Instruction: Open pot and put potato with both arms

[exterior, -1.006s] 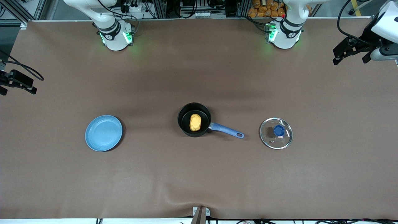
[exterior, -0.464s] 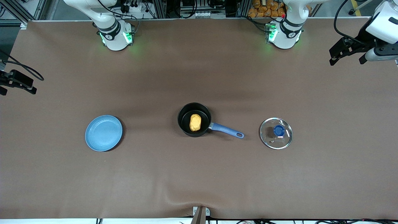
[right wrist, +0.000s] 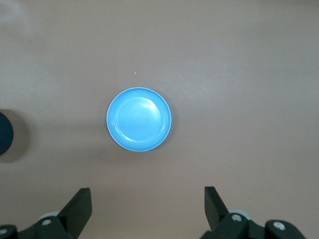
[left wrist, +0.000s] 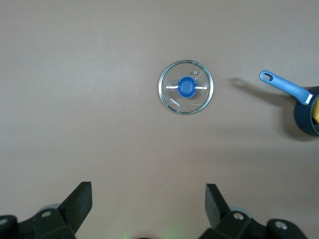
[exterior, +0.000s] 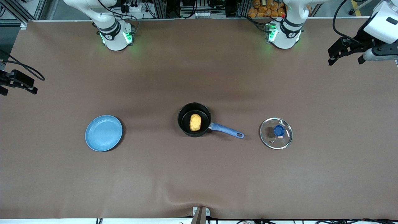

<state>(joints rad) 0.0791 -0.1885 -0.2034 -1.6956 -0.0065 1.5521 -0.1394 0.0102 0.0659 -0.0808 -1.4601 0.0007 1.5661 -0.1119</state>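
The black pot (exterior: 186, 114) stands uncovered mid-table, its blue handle (exterior: 226, 130) pointing toward the left arm's end. The yellow potato (exterior: 195, 122) lies inside it. The glass lid (exterior: 276, 133) with its blue knob rests flat on the table beside the handle's tip, and it also shows as the lid (left wrist: 186, 87) in the left wrist view. My left gripper (exterior: 345, 61) hangs open and empty, high over the left arm's end of the table. My right gripper (exterior: 18, 90) hangs open and empty over the right arm's end. Both arms wait.
A flat light-blue plate (exterior: 104, 133) lies toward the right arm's end, level with the pot; the right wrist view looks straight down on this plate (right wrist: 139, 119). The brown table cover has a small wrinkle at its front edge (exterior: 199, 202).
The left gripper has drifted slightly toward the table's middle. The pot, potato, lid and plate have not moved. The right gripper stays put.
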